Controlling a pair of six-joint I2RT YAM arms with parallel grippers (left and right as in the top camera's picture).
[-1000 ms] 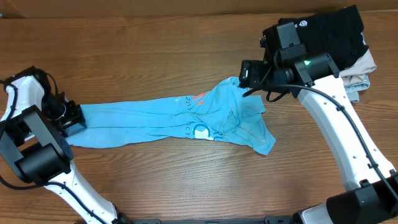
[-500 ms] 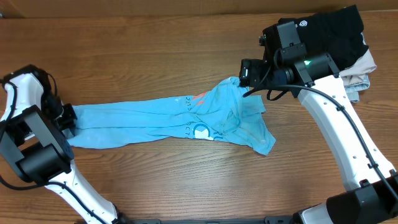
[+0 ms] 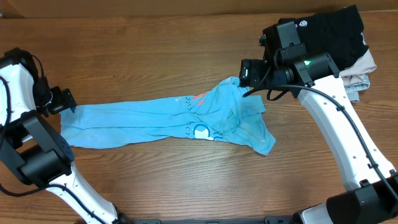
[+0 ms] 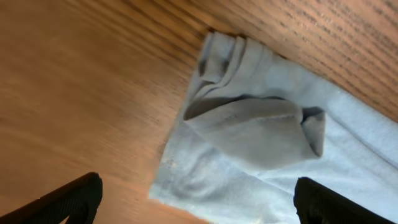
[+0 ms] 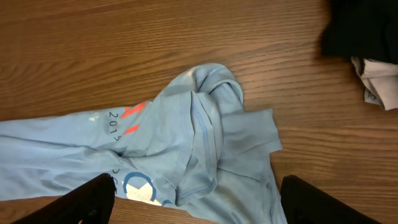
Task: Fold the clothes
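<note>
The light blue T-shirt (image 3: 155, 121) lies drawn into a long band across the tabletop (image 3: 155, 50), crumpled at its right end. The left tool (image 3: 62, 102) stands wide and empty at the band's left end — the right tool (image 3: 247, 78), wide too, hovers over the crumple. Likely the spreading-out step; next, grip an edge and flatten that end

From my left wrist the T-shirt (image 4: 261, 143) is blurred and runs off the frame at four o'clock.
</note>
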